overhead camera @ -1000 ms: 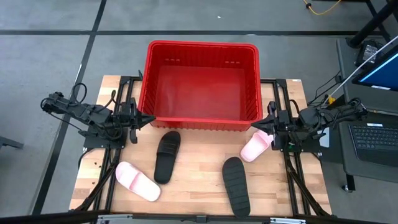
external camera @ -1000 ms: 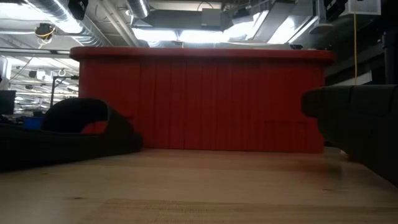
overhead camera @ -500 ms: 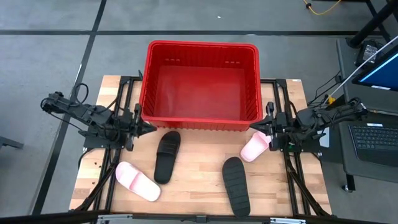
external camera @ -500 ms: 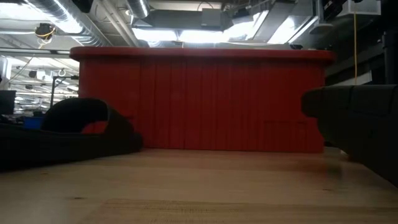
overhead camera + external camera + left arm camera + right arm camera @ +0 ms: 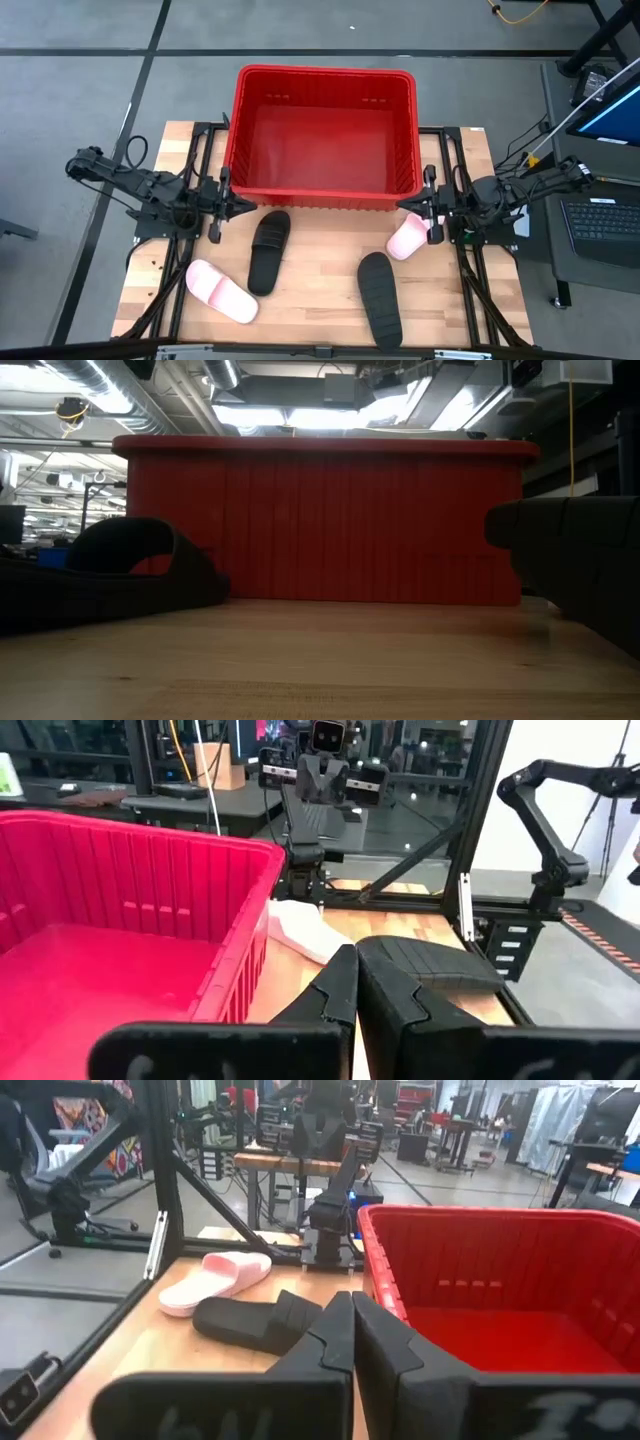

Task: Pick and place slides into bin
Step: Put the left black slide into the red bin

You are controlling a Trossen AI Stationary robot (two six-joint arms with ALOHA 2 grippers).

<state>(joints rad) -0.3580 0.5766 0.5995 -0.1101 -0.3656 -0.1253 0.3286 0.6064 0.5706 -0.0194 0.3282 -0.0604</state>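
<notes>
The red bin [image 5: 325, 135] stands at the table's far middle. Four slides lie on the wood, three soles down: a black one [image 5: 268, 250] near the bin's front left, a black one [image 5: 380, 298] upside down at the near right, a pale pink one [image 5: 222, 291] at the near left, and a pale pink one [image 5: 408, 238] by the bin's front right corner. My left gripper [image 5: 250, 206] is shut and empty, level, at the bin's front left corner. My right gripper [image 5: 400, 207] is shut and empty at the bin's front right corner, high above the right pink slide.
Black arm frames run along both table sides [image 5: 195, 160] [image 5: 455, 160]. Bare wood lies between the slides in front of the bin [image 5: 320, 260]. In the low view the bin's front wall [image 5: 325, 520] stands behind the two black slides [image 5: 110, 575] [image 5: 570, 570].
My left gripper has gone a little toward the table's near edge, along the bin's front left corner. My right gripper has crept a little toward the table's left, over the pink slide. Both stay shut. The slides have not moved.
</notes>
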